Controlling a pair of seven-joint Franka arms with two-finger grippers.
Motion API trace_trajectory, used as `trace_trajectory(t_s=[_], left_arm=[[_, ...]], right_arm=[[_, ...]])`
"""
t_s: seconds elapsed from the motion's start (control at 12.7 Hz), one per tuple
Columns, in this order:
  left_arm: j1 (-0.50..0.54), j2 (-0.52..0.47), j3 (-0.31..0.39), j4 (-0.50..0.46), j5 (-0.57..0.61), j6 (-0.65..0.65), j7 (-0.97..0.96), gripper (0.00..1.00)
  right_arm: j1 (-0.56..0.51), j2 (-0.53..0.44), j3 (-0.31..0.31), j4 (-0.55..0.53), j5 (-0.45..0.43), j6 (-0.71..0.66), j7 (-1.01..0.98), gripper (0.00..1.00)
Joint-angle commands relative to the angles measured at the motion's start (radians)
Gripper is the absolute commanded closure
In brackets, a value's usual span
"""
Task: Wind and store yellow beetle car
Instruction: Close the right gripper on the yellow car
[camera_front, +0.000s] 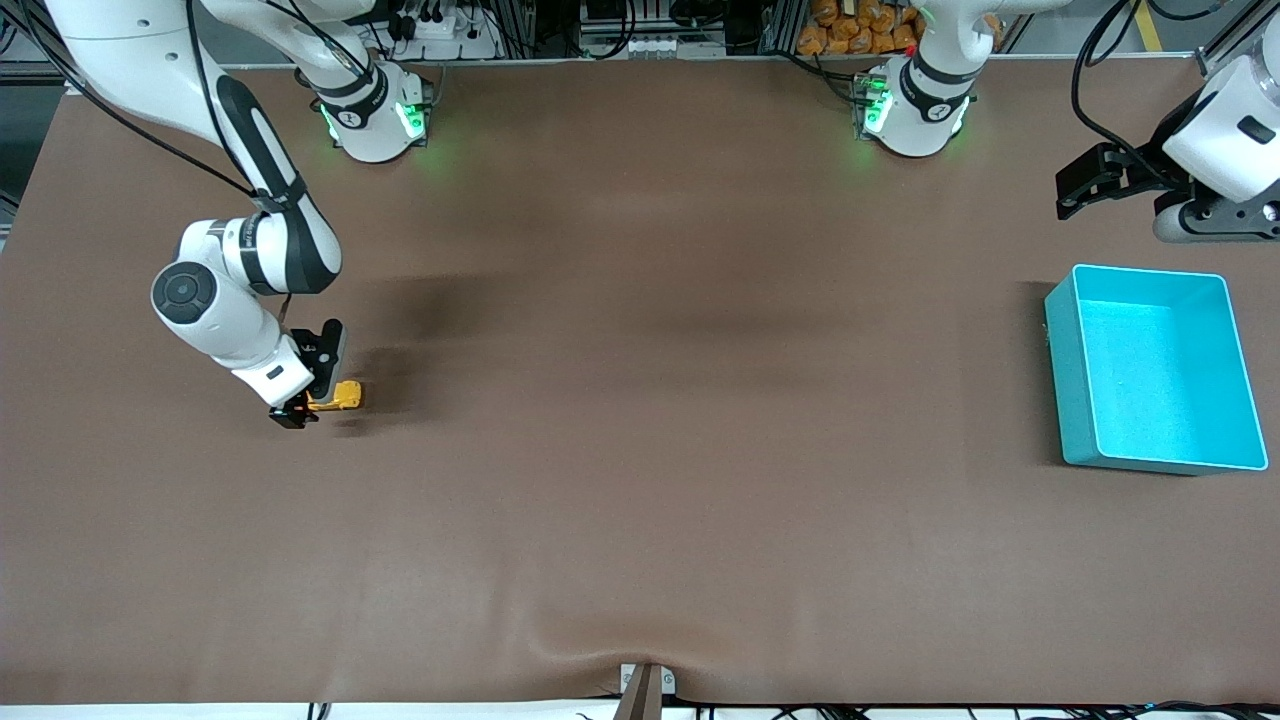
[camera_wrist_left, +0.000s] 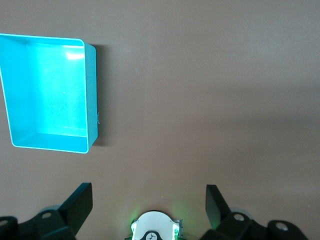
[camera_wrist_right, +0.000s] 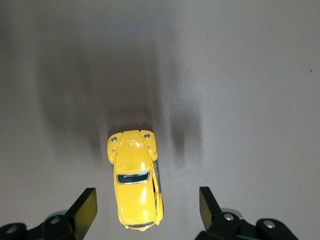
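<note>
Early stage: right gripper wide open over yellow beetle car, no grasp yet. Left gripper open, empty, waits near teal bin. Winding, storing left.

No readable text, labels, brands, numbers or signs on anything in view.

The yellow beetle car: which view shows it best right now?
The right wrist view: the yellow beetle car sits large between the open right tool's fingers. In the front view it is a small spot partly covered by that tool. The left wrist view misses it.
</note>
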Motion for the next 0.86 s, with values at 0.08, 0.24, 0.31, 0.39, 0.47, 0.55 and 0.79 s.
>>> trace_trajectory(t_s=[0.08, 0.24, 0.31, 0.39, 0.47, 0.55, 0.79], left_arm=[[0.002, -0.01, 0.002, 0.003, -0.007, -0.014, -0.004, 0.0], [0.001, -0.01, 0.002, 0.002, -0.007, -0.014, -0.004, 0.0], [0.002, -0.01, 0.002, 0.002, -0.007, -0.014, -0.004, 0.0], [0.001, -0.01, 0.002, 0.002, -0.007, -0.014, -0.004, 0.0], [0.001, -0.01, 0.002, 0.002, -0.007, -0.014, -0.004, 0.0], [0.001, -0.01, 0.002, 0.002, -0.007, -0.014, -0.004, 0.0], [0.002, -0.009, 0.002, 0.002, -0.007, -0.014, -0.006, 0.0]], right_arm=[[-0.003, 0.038, -0.001, -0.012, -0.016, 0.075, -0.012, 0.1], [-0.003, 0.052, -0.001, -0.012, -0.016, 0.085, -0.011, 0.11], [-0.003, 0.061, -0.001, -0.012, -0.016, 0.085, -0.011, 0.14], [-0.003, 0.064, -0.001, -0.012, -0.016, 0.085, -0.011, 0.19], [-0.002, 0.066, -0.002, -0.012, -0.016, 0.085, -0.011, 0.26], [-0.003, 0.066, -0.001, -0.012, -0.016, 0.083, -0.011, 0.28], [-0.003, 0.064, -0.001, -0.012, -0.016, 0.079, -0.012, 0.33]])
